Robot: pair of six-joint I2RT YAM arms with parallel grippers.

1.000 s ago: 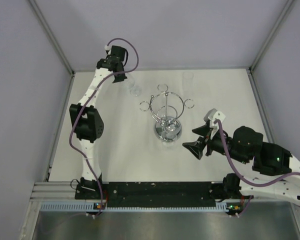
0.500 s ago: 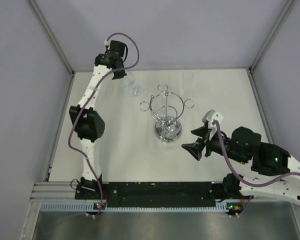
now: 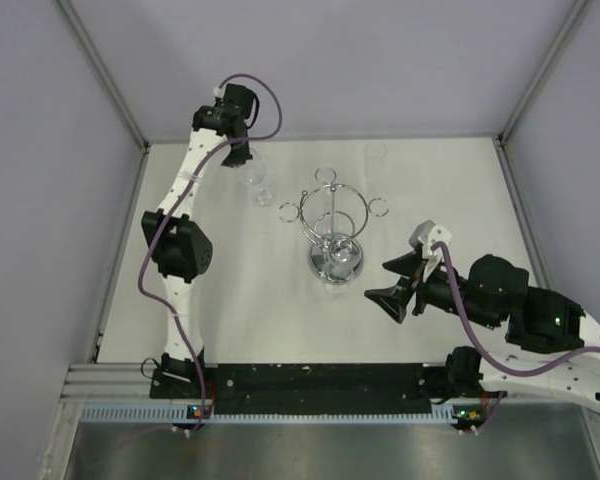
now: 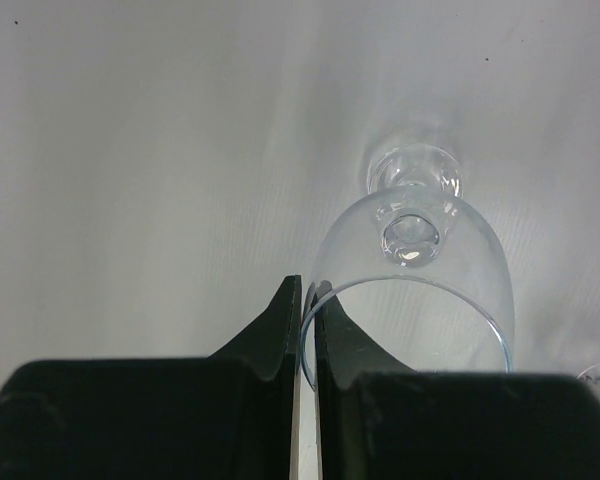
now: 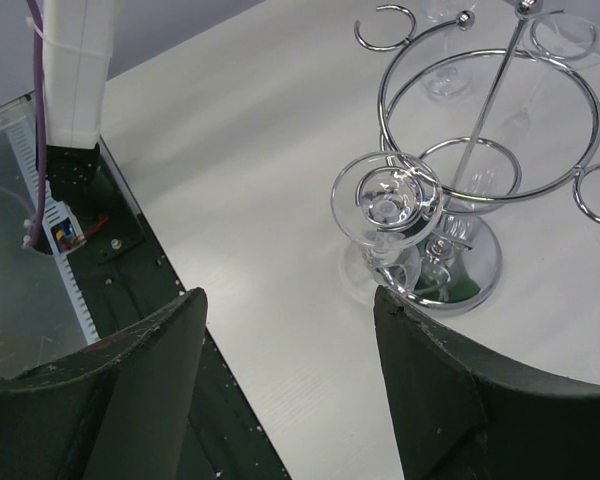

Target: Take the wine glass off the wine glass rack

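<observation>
The wine glass rack (image 3: 335, 225), a chrome wire stand on a round mirrored base, stands mid-table. My left gripper (image 3: 247, 160) is over the far left of the table, shut on the rim of a clear wine glass (image 3: 262, 188) that is off the rack, left of it. The left wrist view looks down into that wine glass (image 4: 410, 250), with one finger (image 4: 280, 330) outside its rim and the other inside. A second wine glass (image 5: 385, 215) hangs foot-up from the rack's (image 5: 480, 130) near arm. My right gripper (image 3: 398, 283) hovers open to the right of the base, holding nothing.
Another clear glass (image 3: 377, 153) stands at the table's back edge, behind the rack. Grey walls close in the table on three sides. A black rail (image 3: 320, 380) with the arm bases runs along the near edge.
The left arm has shifted the held wine glass slightly nearer and leftward, away from the rack. The right gripper has drifted a little toward the near edge, still open.
</observation>
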